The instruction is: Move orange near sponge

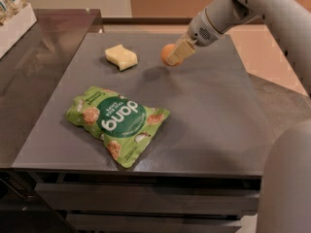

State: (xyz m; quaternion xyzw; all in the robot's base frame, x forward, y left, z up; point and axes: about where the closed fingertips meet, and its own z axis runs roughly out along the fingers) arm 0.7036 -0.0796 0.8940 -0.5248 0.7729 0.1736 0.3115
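At the far left, a white bin [17,25] with packets in it sits on a dark counter [43,72]. Next to the counter is the grey table [209,120], with drawer fronts [146,198] below its front edge.

The sponge [120,57] lies flat on the back left part of the table, pale yellow with wavy sides. In front of it, toward the near edge and well apart from it, a green bag [116,123] lies flat with its printed side up, and its white lettering reads upside down from here.

Right of the sponge, the orange [166,52] is off the table, held in the air. Its shadow [158,73] falls on the surface just below it. The orange is near the sponge but not touching it, with bare table between them.

The gripper [173,57] comes in from the upper right and is clamped on the orange. 1 tan finger [182,50] shows across the fruit's right side, and the other is hidden behind it. The white arm [228,13] slopes up from there to the top right corner.

At the lower right, a rounded white part of the robot [286,178] fills the corner
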